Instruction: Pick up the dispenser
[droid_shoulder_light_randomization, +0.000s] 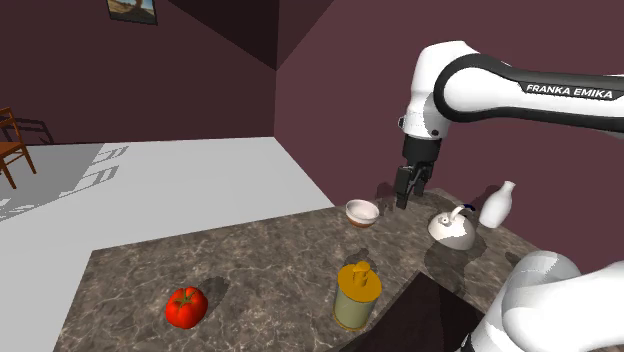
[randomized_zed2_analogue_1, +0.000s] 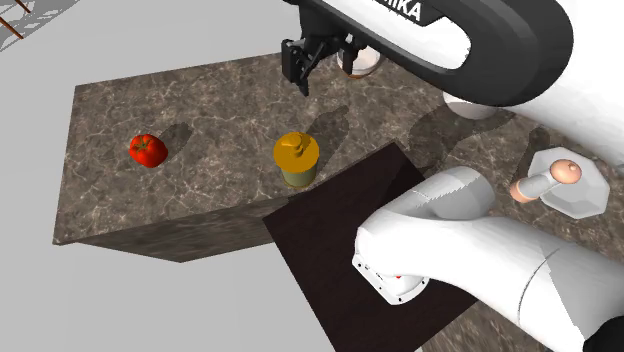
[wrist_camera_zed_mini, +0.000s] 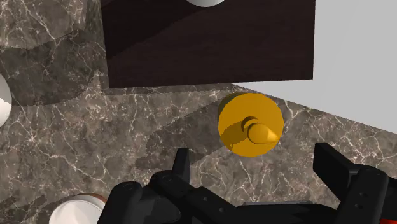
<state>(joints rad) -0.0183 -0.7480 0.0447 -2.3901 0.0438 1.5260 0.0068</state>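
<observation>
The dispenser is a squat olive-yellow jar with an orange pump top, standing upright on the dark marble counter near its front edge, close to the stand. In the second exterior view the dispenser sits at the counter's middle. My black gripper hangs open well above the counter, over the back part by the bowl. In the wrist view the dispenser's orange top lies far below, just ahead of the gripper, whose fingers stand wide apart with nothing between them.
A red tomato lies at the counter's left in the shoulder view. A white bowl, a white kettle-like pot and a white bottle stand at the back right. The dark stand borders the counter beside the dispenser.
</observation>
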